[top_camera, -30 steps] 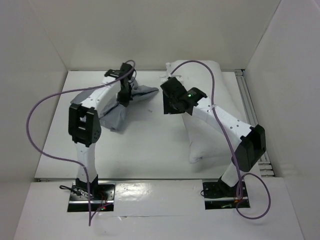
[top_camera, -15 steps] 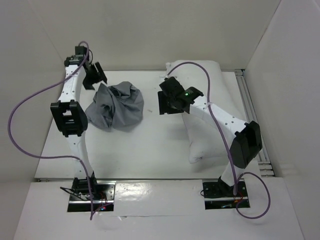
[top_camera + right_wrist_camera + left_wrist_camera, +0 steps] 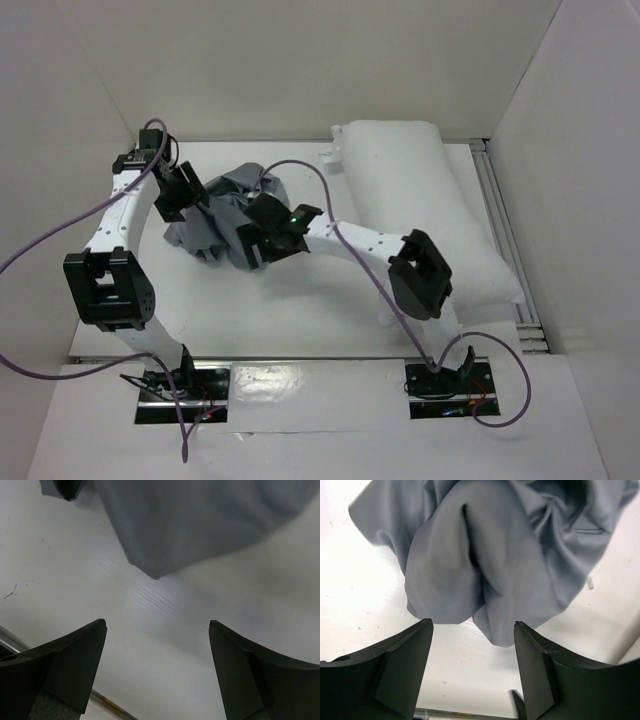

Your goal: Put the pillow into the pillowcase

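The grey pillowcase (image 3: 222, 208) lies crumpled in a heap at the back left of the white table. My left gripper (image 3: 183, 192) is open at the heap's left edge. In the left wrist view its dark fingers (image 3: 395, 670) stand wide apart, with folds of the pillowcase (image 3: 490, 555) just beyond the tips and nothing between them. My right gripper (image 3: 262, 236) is open at the heap's near right side. In the right wrist view a corner of the pillowcase (image 3: 200, 520) hangs ahead of the right gripper (image 3: 157, 624). The white pillow (image 3: 420, 200) lies flat at the right, untouched.
White enclosure walls close in the table on the left, back and right. A metal rail (image 3: 503, 225) runs along the table's right edge beside the pillow. Purple cables (image 3: 60, 235) loop off both arms. A small white scrap (image 3: 590, 583) lies near the cloth.
The left gripper let go of the pillowcase, swung to the back left, then came back to its left edge. The right arm moved left from the pillow to the pillowcase and opened wider.
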### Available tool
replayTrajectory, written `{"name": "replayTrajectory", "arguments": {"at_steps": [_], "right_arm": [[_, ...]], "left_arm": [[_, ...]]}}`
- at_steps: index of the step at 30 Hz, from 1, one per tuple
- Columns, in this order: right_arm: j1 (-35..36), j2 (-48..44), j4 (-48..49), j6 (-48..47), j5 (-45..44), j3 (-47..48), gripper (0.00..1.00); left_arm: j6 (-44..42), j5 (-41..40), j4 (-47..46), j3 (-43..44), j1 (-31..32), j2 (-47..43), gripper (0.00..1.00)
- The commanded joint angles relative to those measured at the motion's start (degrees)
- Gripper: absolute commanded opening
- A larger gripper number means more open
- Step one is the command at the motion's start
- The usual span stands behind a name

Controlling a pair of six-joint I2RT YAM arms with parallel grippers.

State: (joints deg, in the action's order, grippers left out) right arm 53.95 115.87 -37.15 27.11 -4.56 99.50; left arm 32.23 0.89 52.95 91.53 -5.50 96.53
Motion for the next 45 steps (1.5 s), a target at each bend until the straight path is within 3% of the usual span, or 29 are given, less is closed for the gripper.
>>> {"name": "replayTrajectory", "arguments": {"at_steps": [1, 5, 9, 11, 13, 14, 15, 16, 17, 23, 28, 31, 34, 40, 41, 42, 43, 44, 45], "right_arm": [[3.08, 4.35, 4.62, -0.48, -1.05, 6.39, 0.90], [4.23, 11.38, 5.33, 0.91, -5.11, 11.49, 0.90], [3.70, 16.22, 6.64, 2.85, -4.41, 14.49, 0.88], [3.00, 18.41, 7.78, 3.38, -3.88, 15.63, 0.81], [2.48, 20.95, 7.79, 3.91, -4.49, 17.82, 0.72], [2.47, 21.75, 6.75, 3.91, -5.02, 18.96, 0.62], [1.78, 22.28, 6.04, 3.91, -5.02, 21.32, 0.31], [0.90, 22.29, 5.34, 3.91, -5.02, 22.22, 0.11], [0.37, 21.68, 5.33, 3.91, -5.02, 22.83, 0.00], [-7.80, 10.26, 10.68, -1.26, -1.35, 17.65, 0.00], [-15.36, 7.35, 9.29, -5.93, 13.41, 28.44, 0.00], [-20.98, 1.74, 12.69, -7.78, 23.76, 28.74, 0.00], [-27.57, -4.24, 15.26, -7.25, 33.61, 22.50, 0.00], [-35.40, -8.82, 4.83, -12.78, 36.30, 13.97, 0.02], [-36.02, -8.82, 1.23, -12.79, 35.59, 12.75, 0.13], [-37.68, -8.82, -0.28, -13.40, 34.71, 10.12, 0.50], [-38.30, -8.82, -1.17, -13.40, 33.83, 8.88, 0.67], [-38.83, -8.82, -1.70, -12.53, 32.00, 7.73, 0.74], [-39.36, -9.35, -2.57, -12.00, 30.76, 6.85, 0.76]], "left_arm": [[3.72, -2.02, -2.93, -5.38, -0.39, -1.16, 0.79], [4.86, -2.12, -7.40, -12.93, -0.39, -3.45, 0.79], [4.86, -1.50, -9.87, -13.48, -0.39, -0.04, 0.79], [4.86, -2.03, -10.67, -12.78, -0.39, 1.63, 0.77], [4.86, -2.73, -10.67, -11.91, -0.39, 4.18, 0.68], [4.86, -2.73, -10.67, -10.59, -0.39, 4.89, 0.56], [4.86, -2.73, -10.67, -9.80, -0.91, 5.42, 0.31], [4.86, -2.73, -9.28, -9.00, -0.92, 5.42, 0.00], [4.86, -2.12, -9.27, -8.30, -0.92, 5.42, 0.00], [3.81, -2.74, -8.57, 0.30, -3.37, 3.31, 0.00], [0.65, 2.18, -0.68, 21.96, -5.84, 6.91, 0.00], [-1.20, 6.56, 1.71, 28.08, -6.37, 6.14, 0.00], [-0.51, 9.21, 2.25, 25.21, -6.98, 1.66, 0.00], [0.12, 17.56, -4.07, -5.09, -6.20, -17.64, 0.00], [-0.49, 19.22, -4.08, -12.61, -6.19, -19.87, 0.00], [-0.50, 18.63, -4.60, -15.73, -5.50, -21.72, 0.06], [-1.02, 17.93, -4.61, -18.29, -4.88, -24.69, 0.39], [-1.03, 17.92, -4.00, -20.49, -4.87, -25.51, 0.56], [-1.81, 15.57, -3.99, -22.77, -4.87, -26.04, 0.64]]}}
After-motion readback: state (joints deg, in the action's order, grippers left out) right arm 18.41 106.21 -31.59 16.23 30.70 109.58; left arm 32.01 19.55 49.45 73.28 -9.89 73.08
